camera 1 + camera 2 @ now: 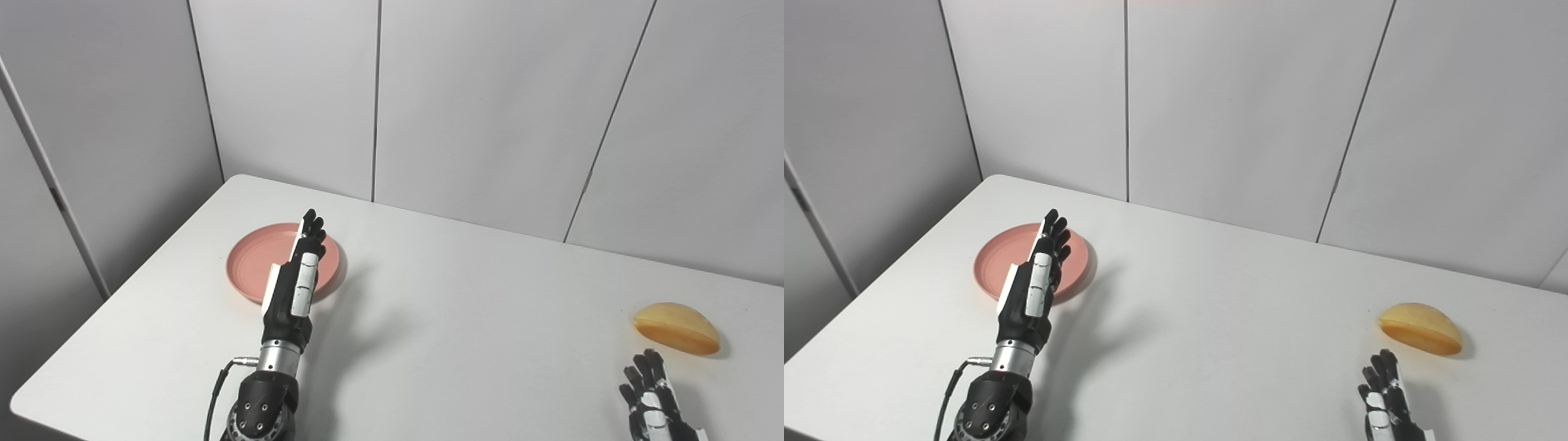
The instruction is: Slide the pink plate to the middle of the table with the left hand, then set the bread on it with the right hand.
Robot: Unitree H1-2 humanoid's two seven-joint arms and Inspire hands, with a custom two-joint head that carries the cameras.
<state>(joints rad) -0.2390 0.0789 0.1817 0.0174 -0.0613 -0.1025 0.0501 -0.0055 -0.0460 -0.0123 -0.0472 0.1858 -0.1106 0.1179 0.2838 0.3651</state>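
While grey wall panels (490,104) enclose the white table (459,306), left hand (297,275) fingers straight over pink plate (254,263), right hand (652,398) spread, empty.

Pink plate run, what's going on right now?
The left hand is stretched out over the pink plate, fingers extended, holding nothing; whether it touches the plate is unclear. The plate sits on the left part of the white table, not the middle. The bread lies untouched at far right, with the right hand open just in front of it.
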